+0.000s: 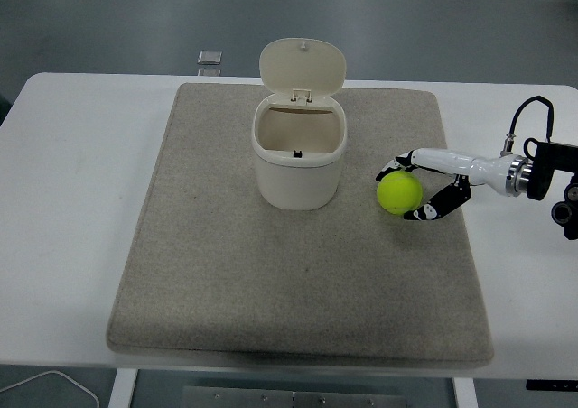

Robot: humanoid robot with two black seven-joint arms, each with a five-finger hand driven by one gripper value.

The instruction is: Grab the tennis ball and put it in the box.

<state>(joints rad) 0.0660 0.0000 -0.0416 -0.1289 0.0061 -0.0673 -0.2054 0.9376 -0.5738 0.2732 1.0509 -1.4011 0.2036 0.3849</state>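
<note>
**Grasp closing on ball, lift pending**

White surface [81,200] carries a grey mat [226,282]. On the mat: cream box [299,160], lid hinged up, mouth clear. Tennis ball [399,193] sits on the mat just right of the box. Right hand [423,187] has its fingers [432,209] curled around the ball, apparently touching it; not lifted. Next: firm the grip, raise, carry left over the rim.

Floor: dark grey-blue, smooth | Furniture: white table [81,200], rounded corners | Light: even, soft sheen on floor
</note>
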